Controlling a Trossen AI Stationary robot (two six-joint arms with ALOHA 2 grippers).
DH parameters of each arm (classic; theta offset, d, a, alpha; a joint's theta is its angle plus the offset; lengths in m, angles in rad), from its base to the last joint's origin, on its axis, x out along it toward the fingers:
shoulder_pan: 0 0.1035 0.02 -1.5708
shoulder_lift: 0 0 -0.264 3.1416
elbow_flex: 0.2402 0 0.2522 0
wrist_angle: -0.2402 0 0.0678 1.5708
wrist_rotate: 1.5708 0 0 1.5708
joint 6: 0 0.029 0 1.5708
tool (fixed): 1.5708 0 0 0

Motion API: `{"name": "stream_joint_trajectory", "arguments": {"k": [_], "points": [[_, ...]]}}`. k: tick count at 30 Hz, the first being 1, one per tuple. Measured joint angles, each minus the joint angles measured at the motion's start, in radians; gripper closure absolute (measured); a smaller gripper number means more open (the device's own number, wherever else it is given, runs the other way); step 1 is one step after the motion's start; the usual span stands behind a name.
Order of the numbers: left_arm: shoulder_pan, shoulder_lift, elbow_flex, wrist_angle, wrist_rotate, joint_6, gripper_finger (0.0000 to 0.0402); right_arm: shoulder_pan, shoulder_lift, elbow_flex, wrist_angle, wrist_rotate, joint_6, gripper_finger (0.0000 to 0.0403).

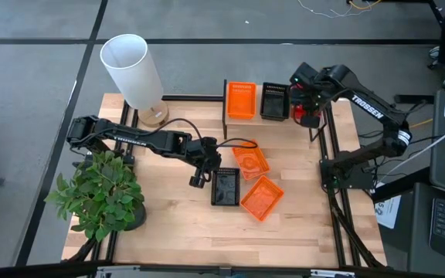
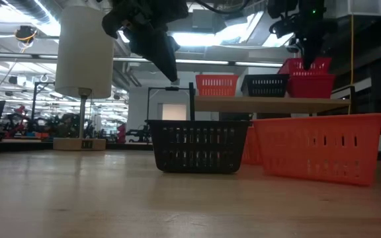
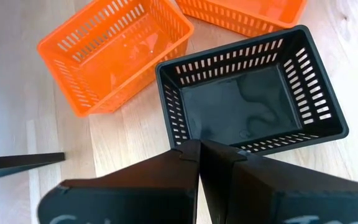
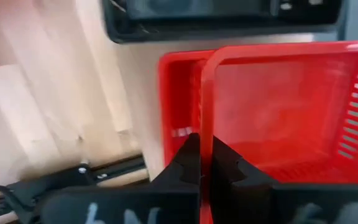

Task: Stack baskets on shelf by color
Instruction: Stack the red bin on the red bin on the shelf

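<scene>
Left pincer (image 3: pixel 199 152) hangs fully closed and empty just above the near rim of a black basket (image 3: pixel 250 99) on the surface (image 1: pixel 176 224), two orange baskets (image 1: pixel 255 179) lying close beside it, one tilted against the other. Right pincer (image 4: pixel 202 163) is clamped on the rim of a red basket (image 4: pixel 278 106) at the right end of the shelf (image 2: pixel 270 103), set into another red basket there; an orange basket (image 1: pixel 241 100) and a black one (image 1: pixel 274 100) stand on the shelf alongside. A potted plant (image 1: pixel 99 193) and white lamp (image 1: pixel 134 73) occupy the left side; a lit workshop lies beyond
</scene>
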Motion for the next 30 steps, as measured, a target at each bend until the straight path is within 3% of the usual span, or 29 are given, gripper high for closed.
{"name": "stream_joint_trajectory", "arguments": {"k": [11,25,30], "points": [[0.000,0.000,0.000,0.000,0.000,0.006,0.0401,0.000,0.000,0.000,-0.023,-0.003,-0.009,0.0393],[0.000,0.000,0.000,0.000,0.000,0.005,0.0401,0.000,0.000,0.000,-0.039,-0.001,-0.002,0.0288],[0.000,0.000,0.000,0.000,0.000,0.005,0.0401,0.003,-0.008,0.000,-0.040,0.006,0.001,0.0267]]}}
